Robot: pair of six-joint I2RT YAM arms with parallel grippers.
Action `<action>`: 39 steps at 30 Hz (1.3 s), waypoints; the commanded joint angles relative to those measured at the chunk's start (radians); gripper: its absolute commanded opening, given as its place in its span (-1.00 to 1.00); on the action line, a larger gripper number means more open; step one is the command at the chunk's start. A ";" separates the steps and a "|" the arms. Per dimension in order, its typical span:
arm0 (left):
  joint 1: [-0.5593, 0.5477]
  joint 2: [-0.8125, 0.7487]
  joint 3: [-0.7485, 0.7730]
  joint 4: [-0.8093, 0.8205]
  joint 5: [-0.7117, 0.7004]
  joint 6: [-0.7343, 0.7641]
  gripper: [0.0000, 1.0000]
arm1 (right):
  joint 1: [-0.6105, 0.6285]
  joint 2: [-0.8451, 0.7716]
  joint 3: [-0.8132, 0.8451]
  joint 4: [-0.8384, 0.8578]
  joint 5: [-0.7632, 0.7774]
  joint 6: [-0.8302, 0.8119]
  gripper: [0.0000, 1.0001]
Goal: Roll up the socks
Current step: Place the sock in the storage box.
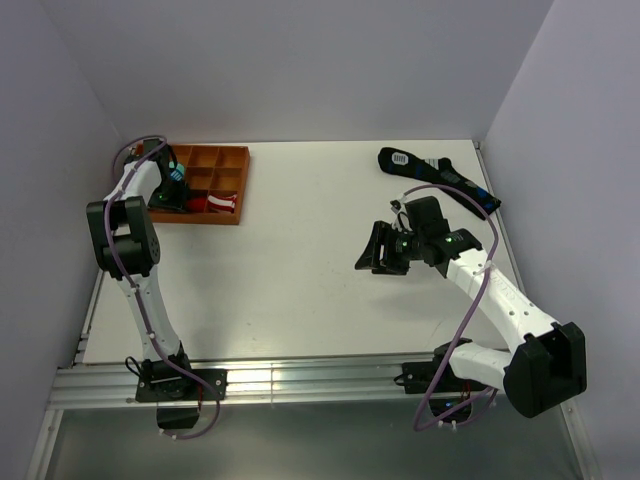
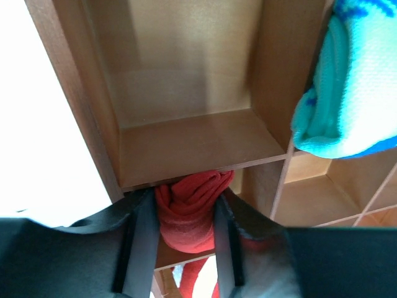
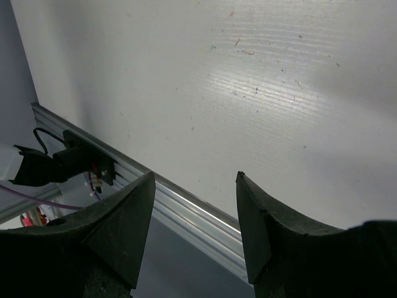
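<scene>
While my left claw [image 2: 183,202] is opening around the socks [image 2: 186,226], a rolled bright red bundle between both fingers [image 2: 144,236], the bundle sits against a divider inside the wooden compartment tray [image 2: 198,139] at the far left of the table [image 1: 300,270]. A turquoise sock bundle [image 2: 353,93] lies close by in the tray. My right claw [image 3: 195,183] hangs over bare tabletop, jaws spread wide, holding nothing. Long black socks [image 1: 440,178] lie at the far right.
</scene>
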 commanded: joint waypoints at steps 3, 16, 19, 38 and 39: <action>0.000 -0.002 0.045 0.015 -0.021 0.011 -0.09 | -0.009 -0.020 -0.003 0.025 -0.009 -0.015 0.24; 0.000 -0.030 0.064 0.047 0.021 0.042 0.28 | -0.009 -0.020 -0.003 0.026 -0.015 -0.015 0.24; 0.000 -0.039 0.073 0.050 0.027 0.045 0.32 | -0.009 -0.020 -0.001 0.025 -0.015 -0.017 0.24; 0.003 -0.068 0.113 -0.004 0.055 0.050 0.45 | -0.007 -0.019 -0.008 0.029 -0.021 -0.015 0.23; 0.003 -0.071 0.114 -0.005 0.056 0.050 0.46 | -0.009 -0.019 -0.008 0.029 -0.021 -0.015 0.23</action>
